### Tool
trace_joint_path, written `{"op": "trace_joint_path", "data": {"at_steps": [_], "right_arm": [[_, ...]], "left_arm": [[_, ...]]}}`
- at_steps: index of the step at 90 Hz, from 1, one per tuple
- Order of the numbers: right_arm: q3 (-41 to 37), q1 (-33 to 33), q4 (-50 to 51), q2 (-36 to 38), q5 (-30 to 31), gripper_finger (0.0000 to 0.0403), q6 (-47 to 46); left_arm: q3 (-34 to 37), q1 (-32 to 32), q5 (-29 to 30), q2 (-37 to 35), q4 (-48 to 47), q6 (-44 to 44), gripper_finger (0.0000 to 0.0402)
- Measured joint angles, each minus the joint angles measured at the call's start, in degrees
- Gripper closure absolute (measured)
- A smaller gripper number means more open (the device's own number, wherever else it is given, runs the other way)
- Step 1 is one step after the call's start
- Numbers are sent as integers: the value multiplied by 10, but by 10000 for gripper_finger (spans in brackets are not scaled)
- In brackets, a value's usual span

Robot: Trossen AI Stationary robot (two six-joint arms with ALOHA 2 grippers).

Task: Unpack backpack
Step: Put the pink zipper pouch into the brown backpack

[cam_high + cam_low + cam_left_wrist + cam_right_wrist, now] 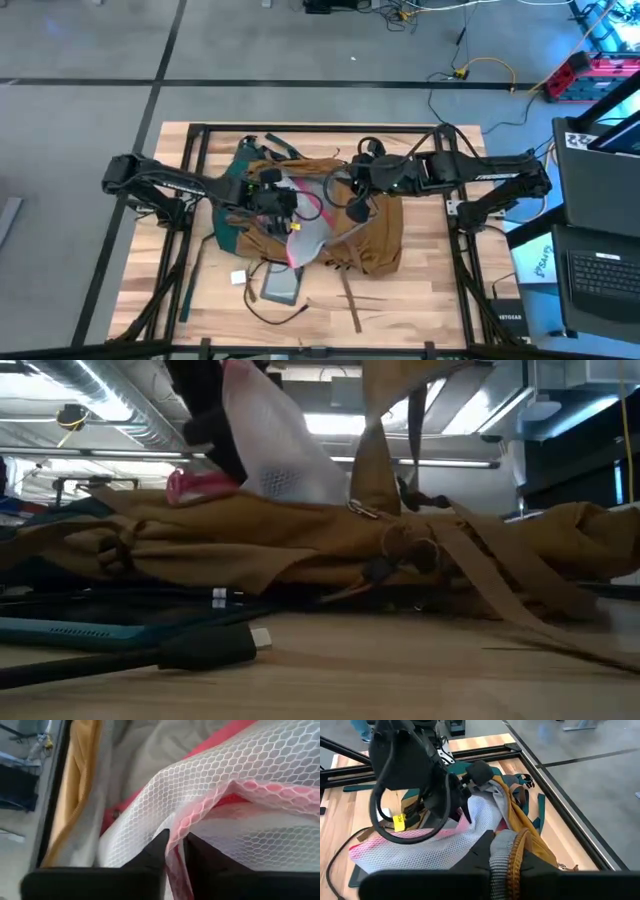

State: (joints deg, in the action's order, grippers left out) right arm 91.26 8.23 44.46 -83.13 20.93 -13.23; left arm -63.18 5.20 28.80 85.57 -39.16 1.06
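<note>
Backpack (375,235) — under both end effectors.

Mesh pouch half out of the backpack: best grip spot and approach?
Grip the pink-edged rim of the mesh pouch where the left hand already pinches it, coming from above. The rim is the firmest part; the loose mesh would bunch. The right hand holds the backpack opening edge.
</note>
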Motion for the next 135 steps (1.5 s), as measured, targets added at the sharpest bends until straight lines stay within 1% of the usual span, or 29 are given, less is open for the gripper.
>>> {"op": "trace_joint_path", "data": {"at_steps": [13, 23, 33, 42, 48, 52, 61, 82, 90, 95, 113, 127, 135], "right_arm": [[0, 0, 2, 0, 0, 403, 0], [0, 0, 5, 0, 0, 403, 0], [0, 0, 6, 0, -1, 403, 0], [0, 0, 6, 0, -1, 403, -3], [0, 0, 6, 0, -1, 403, -5], [0, 0, 6, 0, -2, 403, -6], [0, 0, 5, -2, -3, 403, -10], [0, 0, 2, -6, -10, 403, -14], [0, 0, -3, -6, -12, 403, -15], [0, 0, -6, -6, -21, 403, -15], [0, 1, -11, -6, -35, 403, -18], [0, 1, -20, -6, -52, 403, -22], [0, 7, -28, -11, -56, 403, -21]], "left_arm": [[-27, 5, 27, -33, -34, -12, 318], [-38, 24, 23, -72, -27, -2, 298], [-38, 62, 0, -94, -23, -6, 291], [-38, 103, 21, -102, -18, -12, 290], [-38, 126, 29, -102, 2, -11, 290], [-38, 139, 16, -99, 11, -12, 290], [-38, 166, -42, -84, 38, -29, 290], [-38, 157, -102, -15, 38, -25, 290], [-38, 139, -164, 21, 49, -34, 290], [-38, 125, -182, 46, 57, -45, 290], [-38, 56, -186, 106, 92, -79, 290], [-38, 9, -184, 114, 162, -112, 290], [-38, -11, -168, 114, 211, -139, 290]]}}
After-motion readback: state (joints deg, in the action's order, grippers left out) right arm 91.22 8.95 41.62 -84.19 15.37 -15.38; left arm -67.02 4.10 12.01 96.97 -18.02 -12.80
